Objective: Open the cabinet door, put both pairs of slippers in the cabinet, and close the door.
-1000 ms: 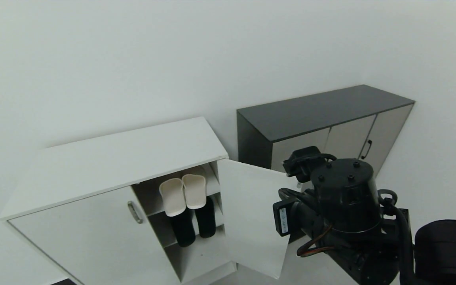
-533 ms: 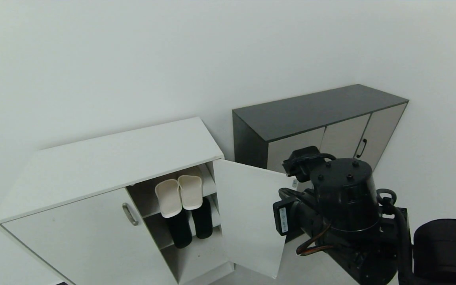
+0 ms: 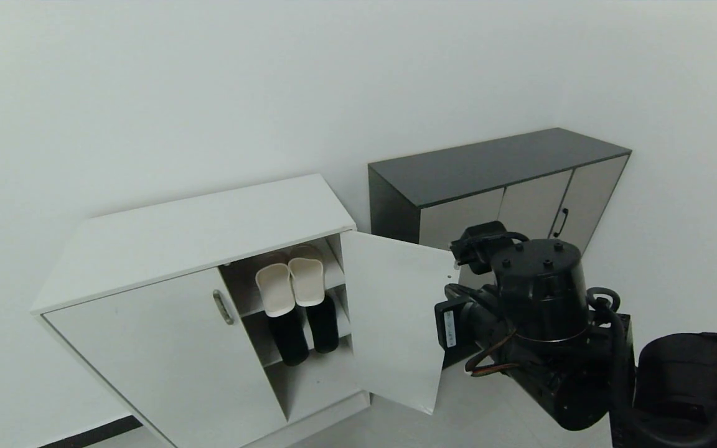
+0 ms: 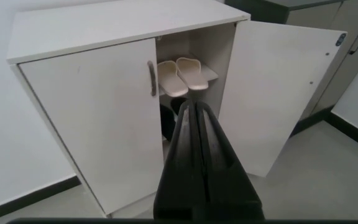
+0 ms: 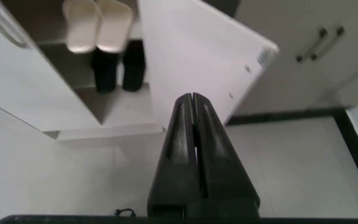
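The white cabinet has its right door swung open and its left door closed. A white pair of slippers lies on the upper shelf and a black pair on the shelf below. In the left wrist view my left gripper is shut and empty, pointing at the gap between the doors, short of the white slippers. My right gripper is shut and empty, close in front of the open door, with both pairs off to one side.
A dark-topped cabinet with closed grey doors stands against the wall just right of the white one, behind the open door. My right arm sits beside the door's free edge. Pale floor lies in front.
The head camera has shifted, so the whole scene sits a little higher and to the right. The door, the slippers and both shut grippers keep the same arrangement.
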You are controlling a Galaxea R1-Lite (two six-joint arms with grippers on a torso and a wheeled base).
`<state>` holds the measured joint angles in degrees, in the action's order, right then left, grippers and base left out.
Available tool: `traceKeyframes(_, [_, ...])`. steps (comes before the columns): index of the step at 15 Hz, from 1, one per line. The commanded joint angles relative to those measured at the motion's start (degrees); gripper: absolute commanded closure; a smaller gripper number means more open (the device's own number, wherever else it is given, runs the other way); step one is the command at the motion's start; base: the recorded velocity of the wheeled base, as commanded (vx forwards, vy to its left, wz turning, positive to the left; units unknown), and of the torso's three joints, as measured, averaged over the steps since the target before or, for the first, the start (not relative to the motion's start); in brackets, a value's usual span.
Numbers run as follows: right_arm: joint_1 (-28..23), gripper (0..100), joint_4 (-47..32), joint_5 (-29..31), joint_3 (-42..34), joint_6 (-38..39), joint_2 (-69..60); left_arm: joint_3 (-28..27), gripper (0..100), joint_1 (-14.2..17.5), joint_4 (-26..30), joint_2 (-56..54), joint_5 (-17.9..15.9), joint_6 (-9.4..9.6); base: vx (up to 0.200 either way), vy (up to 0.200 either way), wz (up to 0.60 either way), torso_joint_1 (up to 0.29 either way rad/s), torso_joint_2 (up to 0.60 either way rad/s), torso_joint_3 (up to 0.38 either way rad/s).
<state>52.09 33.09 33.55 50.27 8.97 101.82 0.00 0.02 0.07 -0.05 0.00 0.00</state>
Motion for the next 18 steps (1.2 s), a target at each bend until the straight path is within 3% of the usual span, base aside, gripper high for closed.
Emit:
traceKeyframes(1, [-1.5,100,0.8,-0.8,0.5,0.0,2.0,0.0,100,0.0,0.0,0.0,0.0,0.0,0.0,0.0,0.0,0.0,0.0,0.0])
traceKeyframes(4, [-6.4,100,1.0,-5.0,2.9,-0.2,3.7,0.0,100,0.0,0.0,0.0,-0.1,0.09,0.0,0.0,0.0,0.0,0.0,0.0])
traceKeyframes(10, [-16.5,100,0.2,-8.8,17.0,-1.9,13.6,0.0,100,0.0,0.0,0.0,-0.1,0.0,0.0,0.0,0.0,0.0,0.0,0.0])
traceKeyframes(13, [-17.7,100,-1.6,-9.6,19.3,-1.8,14.2,0.0,100,0.0,0.0,0.0,-0.1,0.0,0.0,0.0,0.0,0.0,0.0,0.0])
traceKeyframes(16, [-18.0,100,-1.7,-9.7,20.7,-1.8,14.9,0.0,100,0.0,0.0,0.0,-0.1,0.0,-0.2,0.0,0.0,0.009,0.01,0.004])
traceKeyframes(18, [-19.0,100,-1.7,-10.2,22.3,-1.8,16.2,0.0,100,0.0,0.0,0.1,-0.1,0.0,0.0,0.0,0.0,0.0,0.0,0.0])
